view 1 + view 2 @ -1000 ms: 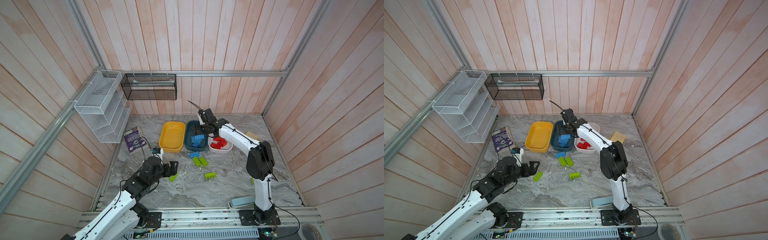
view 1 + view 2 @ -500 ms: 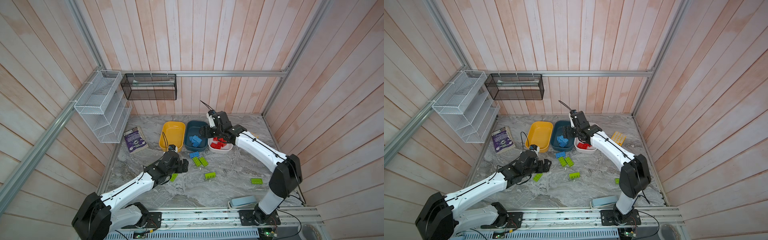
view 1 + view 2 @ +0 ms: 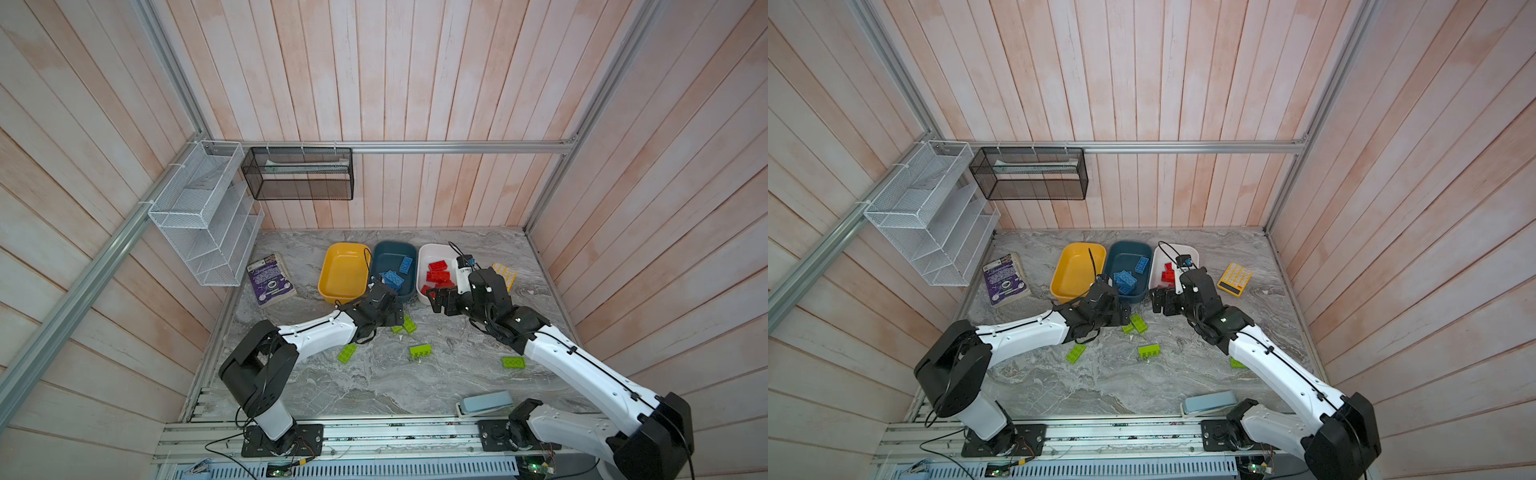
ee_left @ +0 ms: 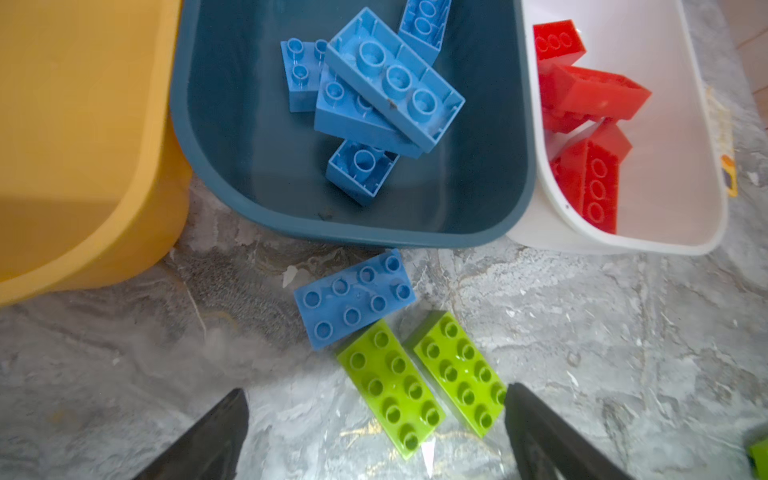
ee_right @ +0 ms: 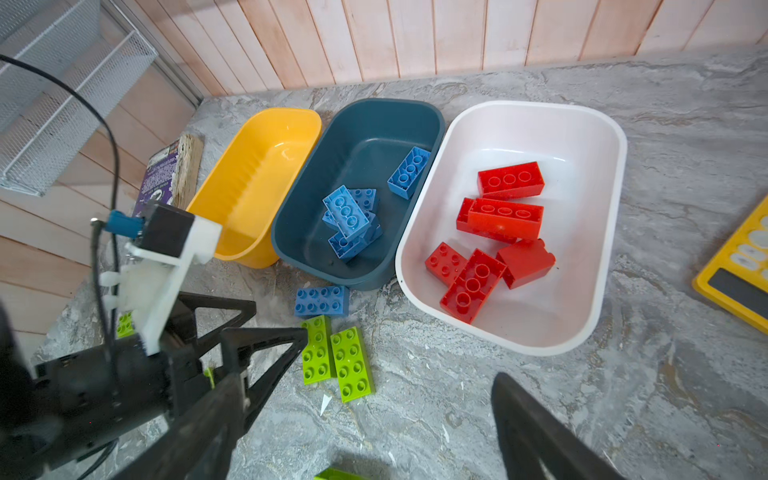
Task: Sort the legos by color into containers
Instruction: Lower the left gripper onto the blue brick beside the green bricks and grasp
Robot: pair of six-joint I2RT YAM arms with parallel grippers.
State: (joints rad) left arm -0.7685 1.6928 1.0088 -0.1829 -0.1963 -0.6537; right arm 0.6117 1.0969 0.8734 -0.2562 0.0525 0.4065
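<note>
While both of my end effectors stand open and empty, the coming pick turns on which one sits over the loose bricks.

In both top views my left end effector (image 3: 398,316) hangs just in front of the teal tub (image 3: 395,254), right at a pair of green bricks (image 3: 409,324) lying near the middle of the bench (image 3: 374,386). My right end effector (image 3: 440,302) hovers at the near end of the white tub (image 3: 432,254), farther from that pair. The yellow tub (image 3: 343,274) is bare, so I judge the green ones belong there, and my left arm is nearer to it.

In the left wrist view the two green bricks lie side by side between my spread jaws, long axes running away from me. Closing would squeeze across their short sides, but both sit in the gap, so I would need to shift sideways to take one. A blue brick (image 4: 355,301) lies crosswise just beyond them, short of the teal tub's wall.

In the right wrist view the same three bricks lie off to one side of my right jaws.
</note>
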